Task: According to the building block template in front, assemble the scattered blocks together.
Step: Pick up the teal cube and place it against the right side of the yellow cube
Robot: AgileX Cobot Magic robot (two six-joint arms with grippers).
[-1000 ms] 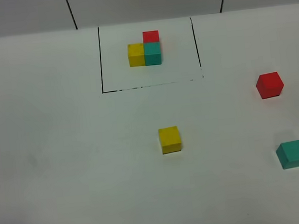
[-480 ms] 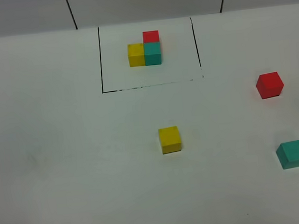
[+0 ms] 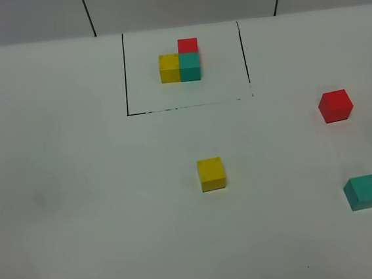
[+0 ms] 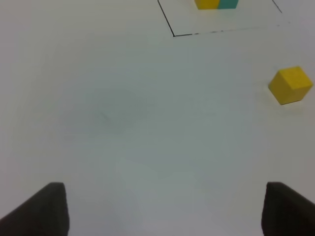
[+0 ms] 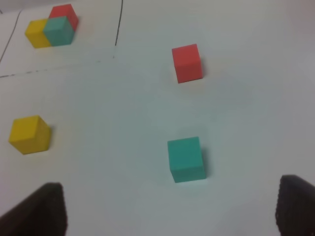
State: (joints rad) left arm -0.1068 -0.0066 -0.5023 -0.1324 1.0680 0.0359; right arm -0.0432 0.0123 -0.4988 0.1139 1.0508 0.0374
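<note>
Cube (image 5: pixel 186 160), teal, ahead of right gripper (image 5: pixel 172 196)

Of the robot, four fingertips show. The left gripper (image 4: pixel 162 211) has two fingers (image 4: pixel 42 211), dark grey to black and matte, each a blunt wedge with a slanted inner edge. The right gripper (image 5: pixel 167 211) has a matching pair of tips (image 5: pixel 39 211), equally dark and plain-surfaced. All four are blurred, so finer detail cannot be told.
</note>
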